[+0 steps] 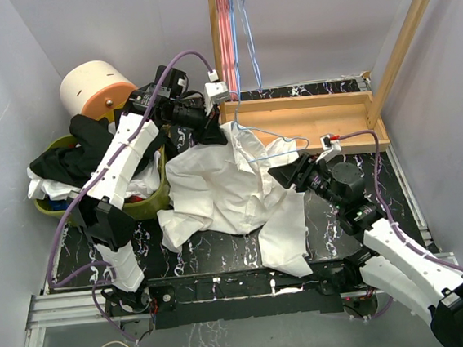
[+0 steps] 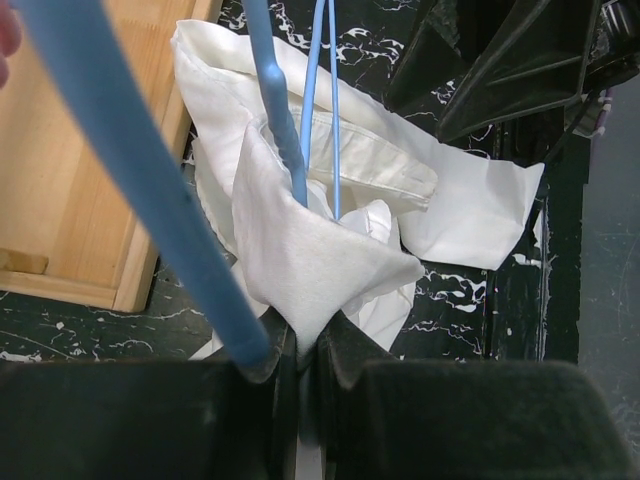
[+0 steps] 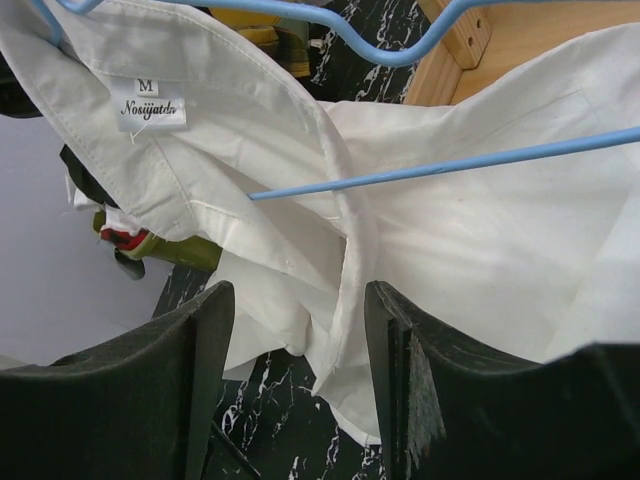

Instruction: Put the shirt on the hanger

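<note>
So the big white long-sleeved button-up shirt [image 1: 217,193] is hanging crumpled over the middle of the black marbled counter [image 1: 223,255]. Its collar end points up toward the light wooden rack base [image 1: 308,118].

The thin light-blue wire hanger [image 3: 450,164] is partly inside that collar end. In the right wrist view one of its wires disappears under the fabric just below the neck label, which has an "M" on it.

Left claw [image 2: 305,345] is clamped shut on a peaked fold of the shirt. You can see the cloth squeezed between the two black fingers in the left wrist view. A thick-looking bit of the blue wire runs right down to the tip of one finger. Honestly can't tell if it's caught in the grip too or just sitting against it.

Right claw [image 3: 300,330] is partly open. A stitched edge of the shirt hangs in the gap between its fingers, and neither one seems to be pressing on it.

Off to the left there's an olive-green basket [image 1: 156,201] with a black garment [image 1: 74,160] spilling out of it, just beside the shirt.
</note>
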Available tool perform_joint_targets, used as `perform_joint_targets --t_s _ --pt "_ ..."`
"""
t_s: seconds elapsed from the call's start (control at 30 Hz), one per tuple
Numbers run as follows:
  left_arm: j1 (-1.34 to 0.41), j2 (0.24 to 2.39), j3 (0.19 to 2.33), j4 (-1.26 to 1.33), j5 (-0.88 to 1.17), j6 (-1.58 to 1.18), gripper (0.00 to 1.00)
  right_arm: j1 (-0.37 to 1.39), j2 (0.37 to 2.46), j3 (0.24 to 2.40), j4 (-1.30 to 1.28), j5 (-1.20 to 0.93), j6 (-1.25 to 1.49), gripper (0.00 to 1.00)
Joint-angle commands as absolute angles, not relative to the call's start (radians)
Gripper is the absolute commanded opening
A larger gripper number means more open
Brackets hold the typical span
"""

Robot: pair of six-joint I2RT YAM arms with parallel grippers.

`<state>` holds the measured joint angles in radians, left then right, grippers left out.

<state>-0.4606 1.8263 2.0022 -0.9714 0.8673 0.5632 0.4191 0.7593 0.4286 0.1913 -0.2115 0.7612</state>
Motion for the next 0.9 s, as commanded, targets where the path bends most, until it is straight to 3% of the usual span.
perform_joint_targets --t_s 0.0,0.3,0.6,0.87 --pt "-0.471 1.787 2.025 -0.960 0.874 0.546 0.00 0.435 0.750 0.420 0.244 -0.195 0.758 0.57" --pt "-0.493 1.795 2.040 -0.962 0.842 0.546 0.00 0.497 0.771 0.388 0.199 -0.151 0.787 0.61" --pt "-0.498 1.790 2.033 -0.964 0.824 0.551 0.00 0.562 0.857 0.385 0.231 -0.061 0.787 0.54" --pt "-0.497 1.782 2.031 -0.965 0.823 0.546 0.00 0.565 0.895 0.393 0.246 -0.001 0.750 0.37"
